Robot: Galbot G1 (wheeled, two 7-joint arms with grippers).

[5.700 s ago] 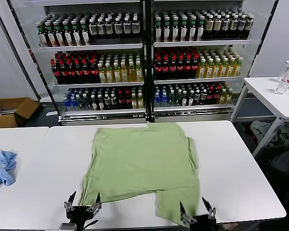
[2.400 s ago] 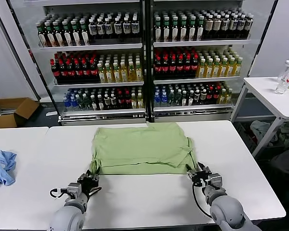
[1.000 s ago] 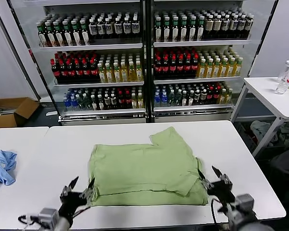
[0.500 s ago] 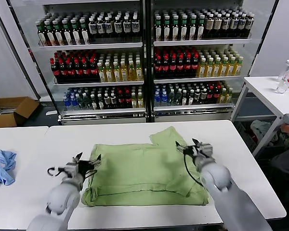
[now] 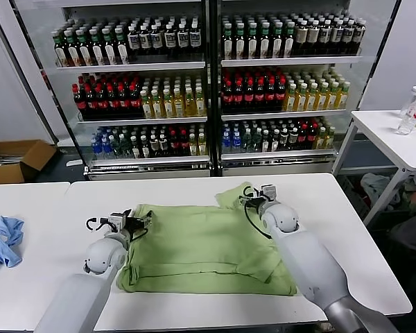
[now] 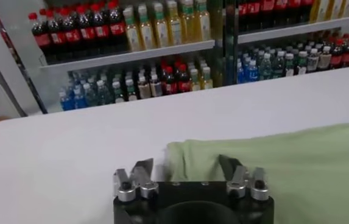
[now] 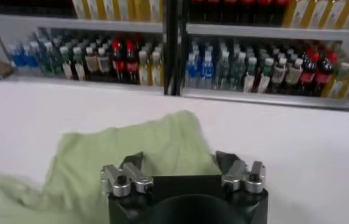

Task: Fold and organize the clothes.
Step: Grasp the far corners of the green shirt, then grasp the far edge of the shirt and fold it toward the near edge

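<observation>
The light green shirt (image 5: 208,243) lies folded into a wide band on the white table (image 5: 360,277), with a flap sticking out at its far right. No collar, buttons or patch show. My left gripper (image 5: 130,220) is open at the shirt's far left corner; in the left wrist view its fingers (image 6: 186,167) straddle the shirt's edge (image 6: 284,164). My right gripper (image 5: 254,195) is open over the far right flap; in the right wrist view it (image 7: 180,161) stands just above the cloth (image 7: 131,146), holding nothing.
A crumpled light blue cloth (image 5: 1,239) lies on the left table. Glass-door coolers full of bottles (image 5: 208,90) stand behind the table. A side table with bottles (image 5: 409,114) is at the right, and a cardboard box (image 5: 17,159) is on the floor at the left.
After folding the shirt's near half back, both open grippers moved from the table's near edge, along the shirt's sides, to its far corners. The shirt has shifted slightly toward the far side over the last second.
</observation>
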